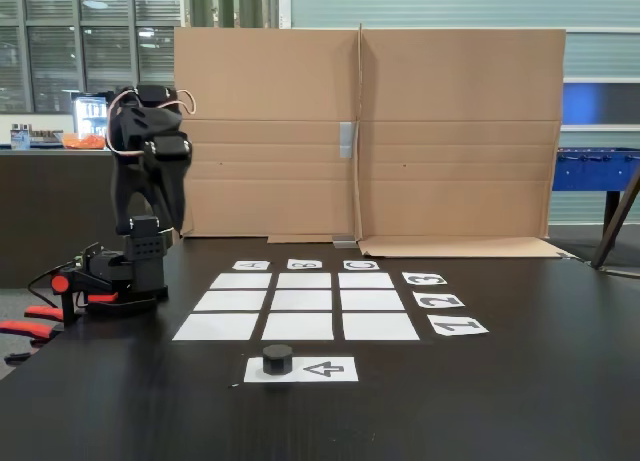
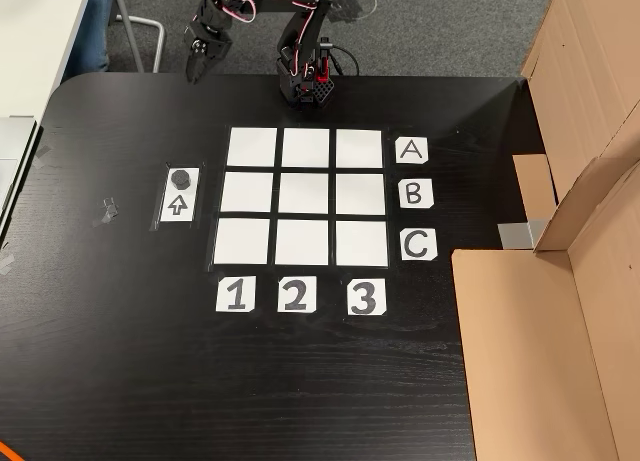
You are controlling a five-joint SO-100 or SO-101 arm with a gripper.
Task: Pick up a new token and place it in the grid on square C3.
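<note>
Token: seated on the arrow sheet, just beside the grid, apart from it.
Square C3: bare, at the grid corner by the C and 3 cards.
Gripper: folded near the arm base, well apart from the grid; fingers closed.

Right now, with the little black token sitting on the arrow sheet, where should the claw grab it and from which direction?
Grip the token across its flat sides, coming straight down from above. It stands upright and alone on the arrow sheet, short and nut-shaped with a round top, so opposite flat faces probably give the best hold, and nothing crowds it. The claw hangs off the table's far edge, apart from it.
</note>
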